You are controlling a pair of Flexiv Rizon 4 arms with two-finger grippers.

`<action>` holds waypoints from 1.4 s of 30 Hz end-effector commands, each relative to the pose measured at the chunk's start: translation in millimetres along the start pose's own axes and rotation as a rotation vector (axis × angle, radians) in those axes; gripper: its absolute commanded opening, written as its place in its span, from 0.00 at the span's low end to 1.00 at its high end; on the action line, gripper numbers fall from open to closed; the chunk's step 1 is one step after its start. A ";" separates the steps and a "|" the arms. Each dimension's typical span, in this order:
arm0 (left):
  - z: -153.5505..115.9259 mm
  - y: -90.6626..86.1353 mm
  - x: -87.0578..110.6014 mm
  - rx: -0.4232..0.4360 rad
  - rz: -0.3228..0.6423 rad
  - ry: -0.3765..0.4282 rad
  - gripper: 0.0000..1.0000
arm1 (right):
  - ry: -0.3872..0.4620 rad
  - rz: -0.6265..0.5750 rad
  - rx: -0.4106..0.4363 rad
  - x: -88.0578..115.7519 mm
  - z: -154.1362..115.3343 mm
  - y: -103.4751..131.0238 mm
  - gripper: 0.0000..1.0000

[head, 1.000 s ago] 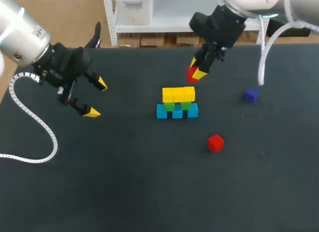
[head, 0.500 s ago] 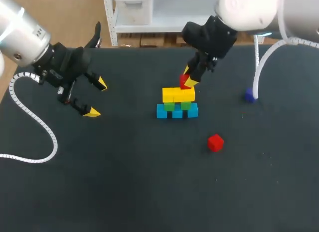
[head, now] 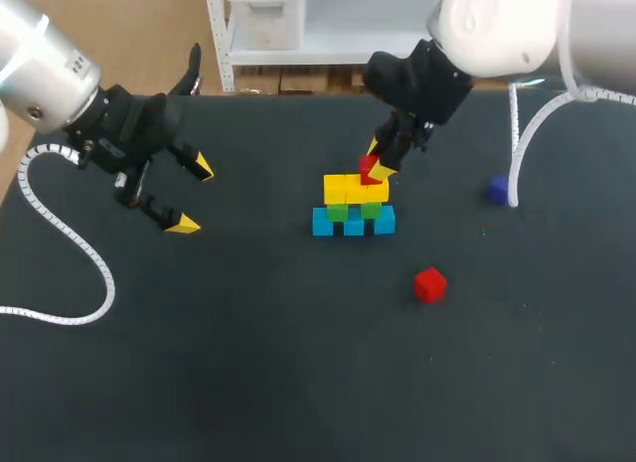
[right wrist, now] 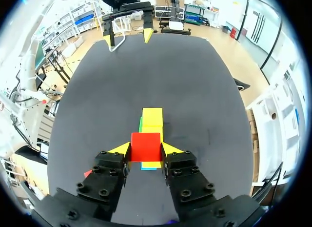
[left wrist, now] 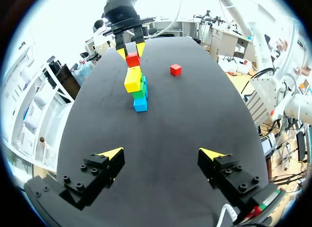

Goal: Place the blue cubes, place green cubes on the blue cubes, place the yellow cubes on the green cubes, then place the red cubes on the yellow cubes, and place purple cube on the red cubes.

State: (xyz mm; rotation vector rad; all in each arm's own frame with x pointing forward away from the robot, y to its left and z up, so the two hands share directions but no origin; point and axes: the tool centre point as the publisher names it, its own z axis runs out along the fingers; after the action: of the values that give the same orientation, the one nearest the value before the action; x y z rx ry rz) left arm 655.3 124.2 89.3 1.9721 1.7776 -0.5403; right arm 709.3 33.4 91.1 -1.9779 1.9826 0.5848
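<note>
The right arm's fingers (right wrist: pixel 121 150) are closed on a small red cube (right wrist: pixel 145 146), pinching two opposite flat faces. They hold it just over the row of yellow cubes (head: pixel 355 188) that tops the green cubes (head: pixel 339 213) and blue cubes (head: pixel 323 223). The cube looks rigid, light and smooth-sided, so a square grip on its faces suits it, though the loose stack beneath would likely shift under a nudge. The left arm's fingers (left wrist: pixel 111 153) stand wide apart and empty, well away from the stack. A second red cube (head: pixel 429 283) and a purple cube (head: pixel 497 191) lie on the dark worktop (head: pixel 248 363), apart from both sets of fingers. Whether the held cube touches the yellow row cannot be told, since the fingers hide its underside.
</note>
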 end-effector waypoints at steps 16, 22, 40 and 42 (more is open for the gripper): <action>0.2 1.0 1.1 0.001 0.003 -0.003 1.00 | 0.010 0.014 0.000 0.8 5.4 -6.6 0.00; 0.2 1.0 1.1 0.001 0.003 -0.003 1.00 | 0.014 0.013 -0.005 0.9 7.2 -7.7 0.00; 0.2 1.0 1.1 0.001 0.003 -0.003 1.00 | 0.009 0.010 -0.013 2.3 7.6 -10.5 0.00; 0.2 1.0 1.1 0.001 0.003 -0.003 1.00 | 0.008 0.010 -0.014 2.6 7.7 -11.0 0.00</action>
State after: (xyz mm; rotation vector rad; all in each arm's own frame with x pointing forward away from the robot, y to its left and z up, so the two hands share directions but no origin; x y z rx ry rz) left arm 655.3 124.2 89.3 1.9721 1.7776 -0.5403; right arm 717.0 34.9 82.8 -1.9801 2.0015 0.5876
